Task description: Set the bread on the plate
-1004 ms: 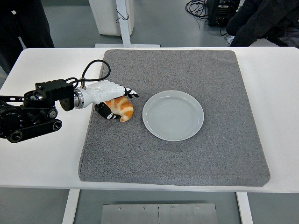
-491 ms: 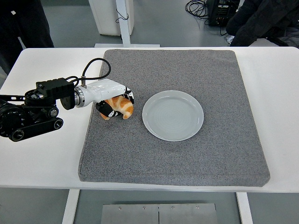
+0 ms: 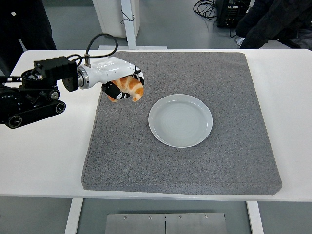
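Observation:
My left hand (image 3: 124,87) is shut on the bread (image 3: 130,88), a golden-brown croissant-shaped roll, and holds it in the air above the grey mat's left part. The pale blue-grey plate (image 3: 180,120) sits empty at the mat's middle, down and to the right of the bread. The white shell of the hand covers the bread's top, while the dark fingers hold it at its lower left and upper right. The left arm (image 3: 34,95) reaches in from the left edge. My right arm is out of sight.
A large grey mat (image 3: 204,161) covers most of the white table (image 3: 44,156). A person in dark clothes stands at the top left (image 3: 24,24), and another dark-clothed person shows at the top right (image 3: 273,22). A white post (image 3: 129,22) stands behind the table.
The left hand closed on the bread, lifted it off the mat and carried it up and slightly right, toward the plate. The plate has not moved.

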Robot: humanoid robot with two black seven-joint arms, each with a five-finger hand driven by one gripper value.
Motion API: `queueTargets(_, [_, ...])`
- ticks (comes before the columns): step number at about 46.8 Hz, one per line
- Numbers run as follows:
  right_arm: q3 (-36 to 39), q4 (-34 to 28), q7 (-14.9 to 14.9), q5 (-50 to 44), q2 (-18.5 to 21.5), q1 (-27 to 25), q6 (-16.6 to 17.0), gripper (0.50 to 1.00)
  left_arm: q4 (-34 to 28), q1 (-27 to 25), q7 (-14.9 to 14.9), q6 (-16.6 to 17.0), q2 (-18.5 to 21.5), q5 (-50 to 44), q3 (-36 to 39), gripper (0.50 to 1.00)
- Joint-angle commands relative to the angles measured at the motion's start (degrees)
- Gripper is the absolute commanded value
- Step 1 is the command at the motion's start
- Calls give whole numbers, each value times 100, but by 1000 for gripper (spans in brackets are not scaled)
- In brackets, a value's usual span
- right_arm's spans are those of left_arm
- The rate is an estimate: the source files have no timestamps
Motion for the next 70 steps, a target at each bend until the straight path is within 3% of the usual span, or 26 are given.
queueTargets(1, [0, 0, 0, 0, 0, 0, 0, 1000, -5, -297, 3, -109, 22, -148, 3, 500])
queueTargets(22, [0, 0, 0, 0, 0, 26, 0, 1000, 12, -1853, -14, -883, 110, -1028, -41, 500])
queueTargets(50, [9, 44, 0, 0, 0, 35, 0, 1000, 4, -1862, 21, -900, 40, -1019, -32, 500])
queueTargets(70, [9, 44, -9, 0, 0, 35, 26, 1000, 337, -1862, 30, -848, -1383, -1142, -128, 500])
